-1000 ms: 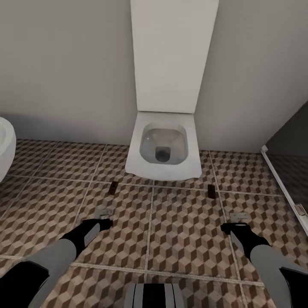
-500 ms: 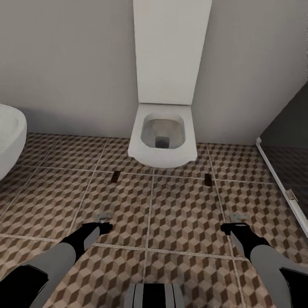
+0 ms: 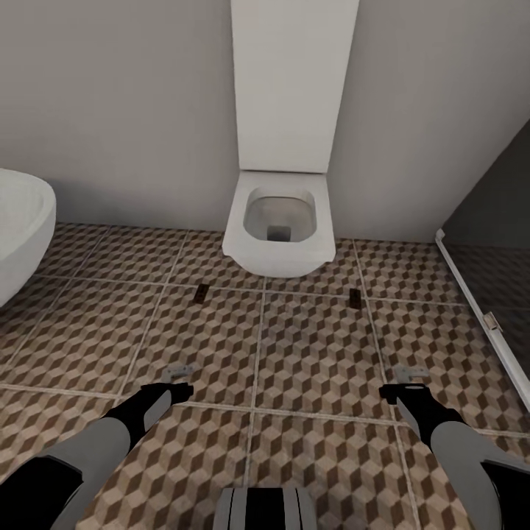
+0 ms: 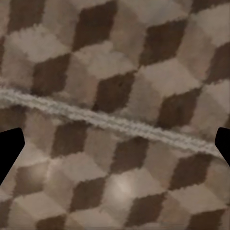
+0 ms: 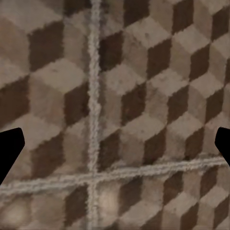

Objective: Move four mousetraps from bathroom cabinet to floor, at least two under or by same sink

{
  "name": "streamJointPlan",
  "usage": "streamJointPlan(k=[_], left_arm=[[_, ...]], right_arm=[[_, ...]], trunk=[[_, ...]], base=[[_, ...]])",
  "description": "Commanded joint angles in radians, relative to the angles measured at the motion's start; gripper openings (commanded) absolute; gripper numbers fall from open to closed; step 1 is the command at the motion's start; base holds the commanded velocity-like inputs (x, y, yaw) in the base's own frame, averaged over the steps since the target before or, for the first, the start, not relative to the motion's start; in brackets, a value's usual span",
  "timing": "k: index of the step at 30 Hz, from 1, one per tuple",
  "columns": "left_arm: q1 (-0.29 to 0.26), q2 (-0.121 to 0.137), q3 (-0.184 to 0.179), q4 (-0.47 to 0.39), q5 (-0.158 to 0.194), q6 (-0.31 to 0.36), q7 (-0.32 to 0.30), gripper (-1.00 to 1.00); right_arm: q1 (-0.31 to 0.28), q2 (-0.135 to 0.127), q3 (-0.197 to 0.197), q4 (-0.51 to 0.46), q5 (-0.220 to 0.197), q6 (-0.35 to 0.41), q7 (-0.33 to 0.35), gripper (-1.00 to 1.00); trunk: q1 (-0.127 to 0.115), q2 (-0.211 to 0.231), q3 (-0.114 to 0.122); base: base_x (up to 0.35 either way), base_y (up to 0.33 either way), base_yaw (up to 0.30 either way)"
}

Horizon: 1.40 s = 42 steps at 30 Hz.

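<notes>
Ahead, the robot faces a white wall-hung toilet (image 3: 280, 224) whose open bowl sits below a tall white panel (image 3: 293, 81) on the pale wall. The bathroom floor (image 3: 316, 353) spreads out beneath it, its large tiles printed with brown, beige and white cubes and split by pale grout lines. Two small dark marks (image 3: 200, 293) lie on the tiles just in front of the toilet, one toward each side; they are too small to make out.

At the head view's left edge curves the white rim of a sink (image 3: 18, 228). Along the right runs a dark glass panel (image 3: 489, 221) with a white bottom rail and a small metal fitting.

Both arms reach forward and low over the tiles, well apart from each other. The left end effector (image 3: 179, 370) hangs above the floor with nothing between its fingers; in the left wrist view its dark fingertips (image 4: 9, 148) sit at the far edges, spread wide over bare tile and one grout line. The right end effector (image 3: 409, 373) is the same, spread wide and holding nothing, with the dark fingertips (image 5: 10, 151) framing a crossing of grout lines in the right wrist view.

Part of the robot's striped grey trunk (image 3: 265, 509) shows at the head view's lower edge.
</notes>
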Motion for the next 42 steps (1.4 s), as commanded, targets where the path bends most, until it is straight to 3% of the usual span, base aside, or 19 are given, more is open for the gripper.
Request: streamJointPlan(k=[1, 28, 42], left_arm=[[0.000, 0.001, -0.008, -0.003, 0.010, 0.005, 0.007, 1.00], [0.000, 0.001, -0.007, -0.004, 0.012, 0.005, 0.006, 1.00], [0.000, 0.001, -0.007, -0.005, 0.012, 0.005, 0.006, 1.00]], right_arm=[[0.000, 0.001, -0.006, -0.002, 0.010, 0.006, 0.000, 1.00], [0.000, 0.001, -0.006, -0.002, 0.010, 0.007, 0.001, 1.00], [0.000, 0.001, -0.006, -0.001, 0.009, 0.007, 0.002, 1.00]], trunk=[[0.000, 0.000, -0.001], [0.000, 0.000, -0.001], [-0.007, 0.003, 0.054]], base=[[-0.014, 0.000, 0.000], [-0.002, 0.000, 0.000], [0.000, 0.000, 0.000]])
